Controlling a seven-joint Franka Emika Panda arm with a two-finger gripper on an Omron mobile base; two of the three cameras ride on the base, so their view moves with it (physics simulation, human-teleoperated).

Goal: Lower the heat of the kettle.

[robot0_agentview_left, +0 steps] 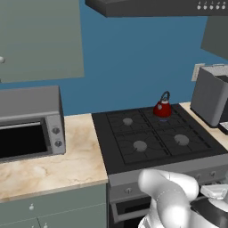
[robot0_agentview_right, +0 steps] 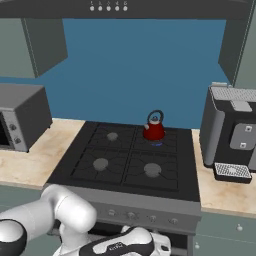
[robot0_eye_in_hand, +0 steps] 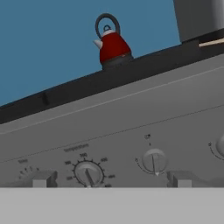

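Counts:
- 1 kettle (robot0_agentview_left: pixel 162 108), red
- 1 stove (robot0_agentview_left: pixel 116 156) with 4 burners: rear left (robot0_agentview_left: pixel 128 121), front left (robot0_agentview_left: pixel 140 145), front right (robot0_agentview_left: pixel 181 140); the fourth is under the kettle
- 4 knobs on the stove front in the right base view, e.g. (robot0_agentview_right: pixel 131 215)
- 1 microwave (robot0_agentview_left: pixel 29 122) with 2 dials (robot0_agentview_left: pixel 56 130)
- 1 coffee machine (robot0_agentview_right: pixel 231 132)
- 1 hood (robot0_agentview_right: pixel 125 8) with 5 buttons (robot0_agentview_right: pixel 108 7)

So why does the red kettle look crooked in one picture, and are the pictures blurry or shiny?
In the hand view the kettle and stove front slant because that camera is rolled; knob markings there are blurred. In both base views the kettle stands upright, with a small pale spout; the light is flat.
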